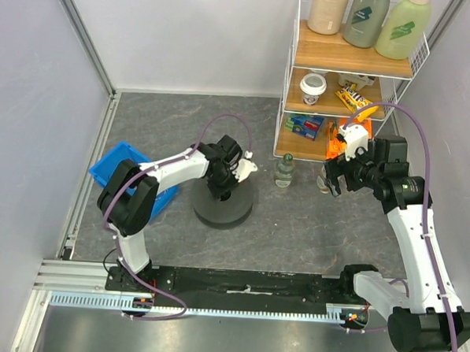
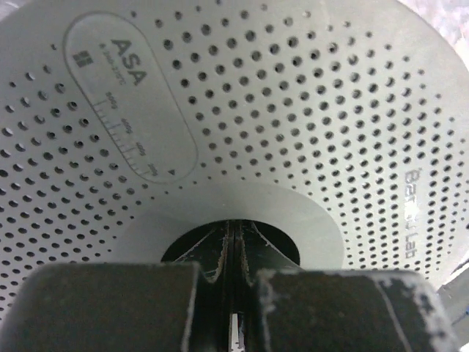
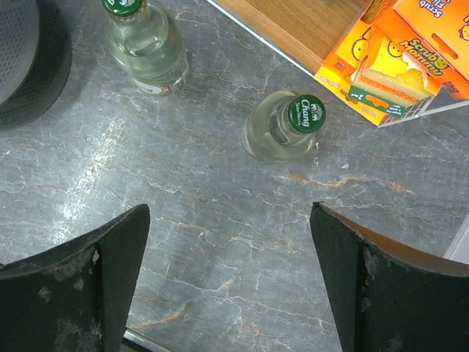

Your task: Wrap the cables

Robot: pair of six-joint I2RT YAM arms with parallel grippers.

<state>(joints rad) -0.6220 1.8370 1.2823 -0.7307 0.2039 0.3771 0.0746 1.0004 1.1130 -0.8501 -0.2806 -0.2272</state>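
Spool (image 2: 293,110) under left pincer (image 2: 233,279) — jaws together

We see the spool (image 2: 293,110) cropped by the left wrist view's edges, its hub (image 2: 183,249) half hidden behind the left gripper (image 2: 231,282), and the blue bin (image 1: 113,163) partly under the left arm (image 1: 168,168).

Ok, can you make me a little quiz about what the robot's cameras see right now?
1. True or false: the right claw is open with nothing in it.
2. What colour are the caps on the two glass bottles? A red, B green, C yellow.
3. Fill in the gap: the left claw is close above a grey spool dotted with many small ____.

Key: 1 true; 2 B; 3 holes.
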